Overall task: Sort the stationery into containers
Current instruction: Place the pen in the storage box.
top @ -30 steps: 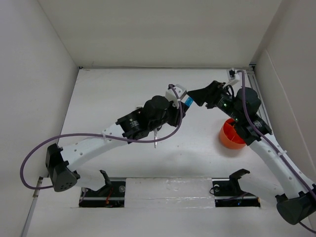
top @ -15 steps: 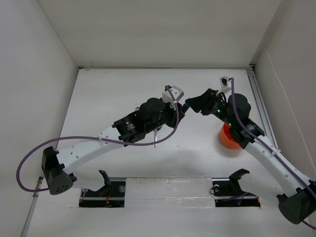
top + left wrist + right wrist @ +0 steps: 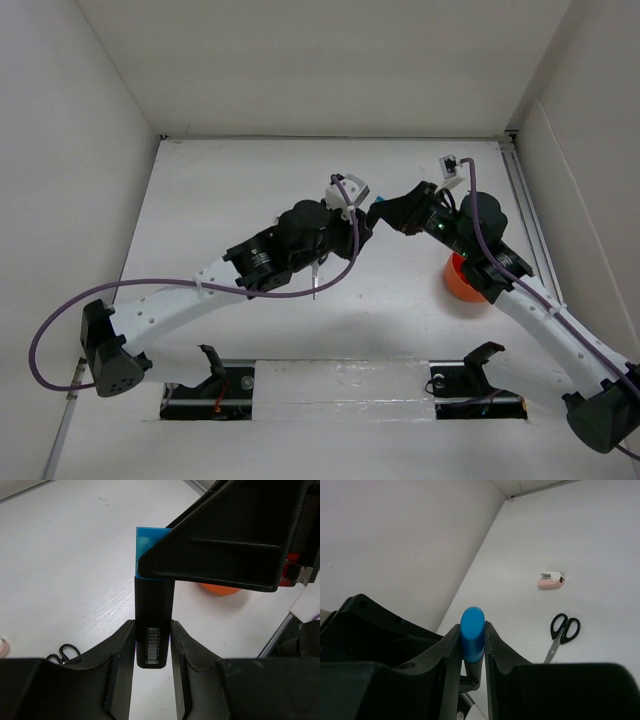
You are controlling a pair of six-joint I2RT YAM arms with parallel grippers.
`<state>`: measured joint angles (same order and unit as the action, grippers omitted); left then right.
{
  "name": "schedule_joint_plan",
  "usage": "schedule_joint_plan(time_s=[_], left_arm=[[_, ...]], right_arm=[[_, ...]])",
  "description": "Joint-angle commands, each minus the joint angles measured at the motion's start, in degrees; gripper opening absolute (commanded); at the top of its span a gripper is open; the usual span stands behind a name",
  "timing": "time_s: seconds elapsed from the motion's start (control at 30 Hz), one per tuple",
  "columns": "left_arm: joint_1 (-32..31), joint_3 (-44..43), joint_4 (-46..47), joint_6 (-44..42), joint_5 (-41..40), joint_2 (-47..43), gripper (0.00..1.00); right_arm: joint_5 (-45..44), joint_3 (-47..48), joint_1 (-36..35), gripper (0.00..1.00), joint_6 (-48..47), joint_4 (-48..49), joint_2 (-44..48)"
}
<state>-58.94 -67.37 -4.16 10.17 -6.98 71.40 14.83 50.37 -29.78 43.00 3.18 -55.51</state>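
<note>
A black marker [image 3: 152, 625] with a blue cap [image 3: 149, 545] is held up above the table between the two arms. My left gripper [image 3: 152, 652] is shut on its black barrel near the barcoded end. My right gripper [image 3: 472, 641] is shut on the blue cap [image 3: 472, 629], both pads pressed against it. From above, the left gripper [image 3: 360, 222] and right gripper [image 3: 380, 214] meet tip to tip at mid-table. The orange tub [image 3: 462, 281] sits under the right arm, partly hidden. Black-handled scissors [image 3: 562, 631] and a pink-white mini stapler lie on the table.
White walls close in the table on the left, back and right. The scissors' blades [image 3: 315, 283] poke out below the left arm. Purple cables loop over both arms. The orange tub [image 3: 220, 588] shows just beyond the right gripper's finger.
The right gripper has moved left to the marker's blue cap and shut on it. The left gripper has kept its grip and shifted slightly left.
</note>
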Motion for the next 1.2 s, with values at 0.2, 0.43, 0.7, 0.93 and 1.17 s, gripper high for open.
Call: schedule_joint_plan(time_s=[0.2, 0.43, 0.7, 0.93, 1.17], left_arm=[[-0.3, 0.05, 3.73, -0.07, -2.07, -1.43, 0.0], [-0.3, -0.48, 0.83, 0.46, 1.89, -3.9, 1.0], [-0.3, -6.63, -23.93, 12.39, -19.52, -6.6, 1.0], [2.68, 3.09, -36.97, 20.32, -37.84, -19.33, 1.0], [2.69, 13.5, -30.64, 22.16, -33.97, -29.47, 1.0]], right_arm=[[2.05, -0.01, -1.6, 0.0, 2.17, 3.68, 0.49], [-6.47, 2.43, -1.6, 0.0, 0.42, 2.19, 0.49], [-46.15, 14.05, -1.07, 0.0, -5.83, -22.49, -2.67], [-62.11, 12.65, 10.78, 0.0, -6.44, -33.15, -2.68], [-65.01, 11.42, 17.64, 0.0, -7.32, -33.85, -5.74]])
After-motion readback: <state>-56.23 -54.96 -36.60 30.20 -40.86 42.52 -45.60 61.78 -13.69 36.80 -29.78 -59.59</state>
